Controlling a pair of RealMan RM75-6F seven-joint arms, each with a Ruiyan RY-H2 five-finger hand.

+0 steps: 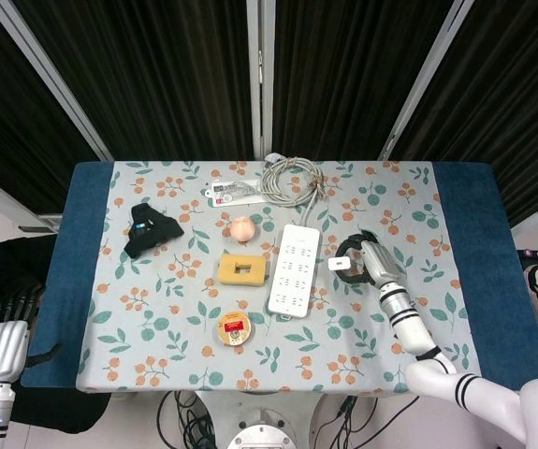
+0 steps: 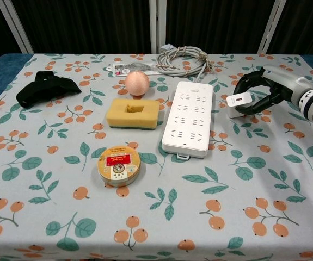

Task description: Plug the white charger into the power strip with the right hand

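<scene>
The white power strip (image 1: 294, 269) (image 2: 189, 117) lies lengthwise near the table's middle, its grey cable (image 1: 290, 180) (image 2: 184, 58) coiled behind it. My right hand (image 1: 367, 259) (image 2: 268, 91) grips the small white charger (image 1: 339, 265) (image 2: 238, 103) just right of the strip, a short gap away from it. The charger is low over the cloth; I cannot tell whether it touches. My left hand (image 1: 2, 341) hangs beside the table's left front corner, away from everything; its fingers are not clear.
A yellow sponge (image 2: 133, 112), a peach ball (image 2: 136, 81) and a round tin (image 2: 118, 162) lie left of the strip. A black object (image 2: 46, 88) is at the far left, a packaged item (image 2: 129, 68) at the back.
</scene>
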